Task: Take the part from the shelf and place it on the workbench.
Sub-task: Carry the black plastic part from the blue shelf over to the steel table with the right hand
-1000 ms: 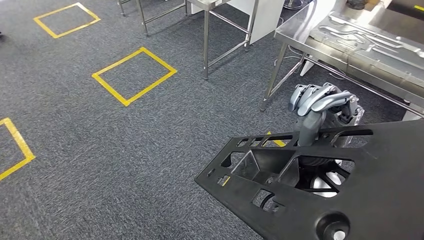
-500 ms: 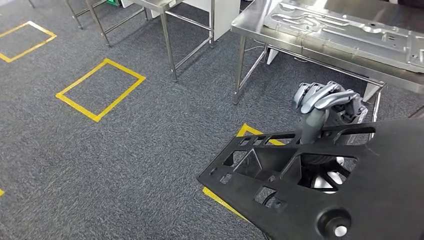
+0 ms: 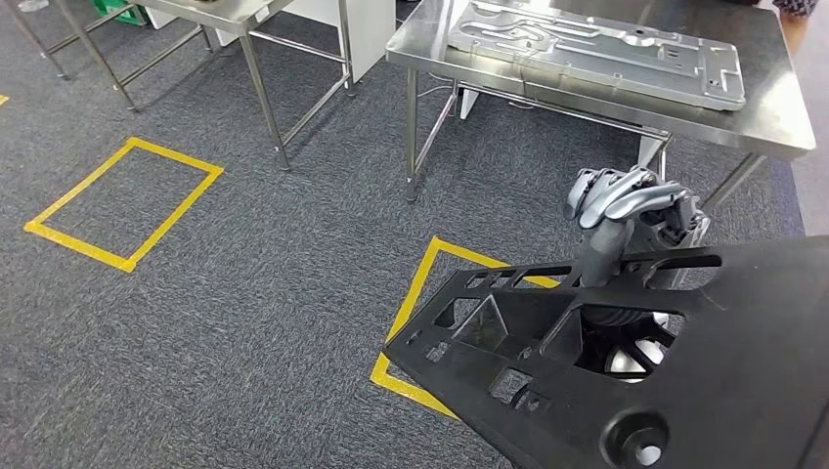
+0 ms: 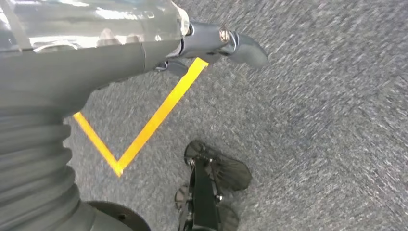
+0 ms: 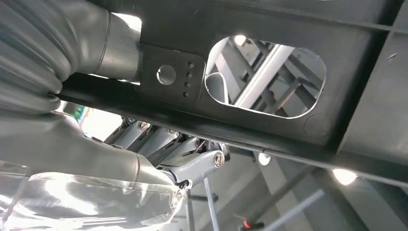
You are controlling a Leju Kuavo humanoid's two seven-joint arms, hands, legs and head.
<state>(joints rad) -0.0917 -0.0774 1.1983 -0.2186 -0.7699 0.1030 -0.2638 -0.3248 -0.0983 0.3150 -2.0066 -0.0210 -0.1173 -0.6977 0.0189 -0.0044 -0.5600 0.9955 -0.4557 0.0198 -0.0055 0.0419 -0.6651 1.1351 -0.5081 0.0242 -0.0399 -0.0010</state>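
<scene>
The black part (image 3: 626, 371) hung low over the grey carpet (image 3: 225, 293), gripped by the right hand (image 3: 631, 210) whose fingers curled over its far edge. The steel surface (image 3: 782, 117) stood just beyond. The left hand (image 4: 211, 43) was open.
</scene>
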